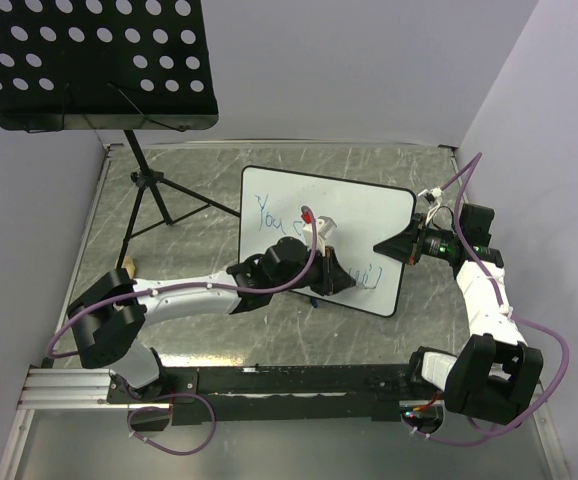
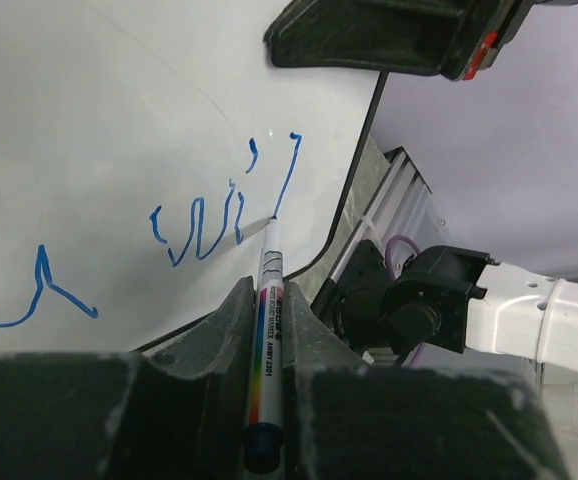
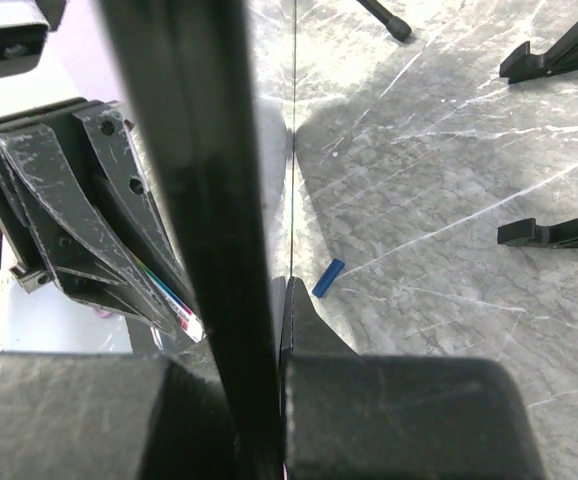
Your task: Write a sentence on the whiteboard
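The whiteboard [image 1: 359,215] stands tilted at the table's middle. Blue handwriting [image 1: 269,212] crosses it. In the left wrist view the second line's letters [image 2: 219,215] read roughly "wil". My left gripper [image 1: 324,272] is shut on a white marker [image 2: 267,320] with a rainbow stripe, and its tip touches the board [image 2: 89,120] at the foot of the last blue stroke. My right gripper [image 1: 394,247] is shut on the board's right edge, which shows edge-on as a black bar [image 3: 184,200] between its fingers [image 3: 314,335].
A black perforated music-stand tray [image 1: 89,60] hangs over the back left, its tripod legs [image 1: 159,200] on the table. A small blue cap [image 3: 329,278] and two black feet [image 3: 559,232] lie on the grey table behind the board.
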`<state>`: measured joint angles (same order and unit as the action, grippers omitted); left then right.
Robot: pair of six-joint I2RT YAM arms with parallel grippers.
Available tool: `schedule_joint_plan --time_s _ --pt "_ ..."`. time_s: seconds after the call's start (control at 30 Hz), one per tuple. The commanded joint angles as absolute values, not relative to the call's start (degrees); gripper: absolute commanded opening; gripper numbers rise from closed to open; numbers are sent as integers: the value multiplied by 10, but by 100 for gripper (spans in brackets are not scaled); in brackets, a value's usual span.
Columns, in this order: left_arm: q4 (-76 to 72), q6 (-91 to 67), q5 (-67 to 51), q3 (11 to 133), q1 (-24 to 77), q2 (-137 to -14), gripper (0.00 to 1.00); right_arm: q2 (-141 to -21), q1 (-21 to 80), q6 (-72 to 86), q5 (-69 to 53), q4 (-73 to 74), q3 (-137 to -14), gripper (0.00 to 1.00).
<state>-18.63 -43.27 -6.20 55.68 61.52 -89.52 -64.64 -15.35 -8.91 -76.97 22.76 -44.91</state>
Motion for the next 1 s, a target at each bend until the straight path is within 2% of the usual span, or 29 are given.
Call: schedule_joint_plan --time_s 0.0,0.97 --pt "-179 -436 -60 550 620 -886 1 -632 -150 -83 -903 198 -481 0" --pt "-206 -437 -83 592 621 -892 1 -630 -150 -84 -903 201 -482 0"
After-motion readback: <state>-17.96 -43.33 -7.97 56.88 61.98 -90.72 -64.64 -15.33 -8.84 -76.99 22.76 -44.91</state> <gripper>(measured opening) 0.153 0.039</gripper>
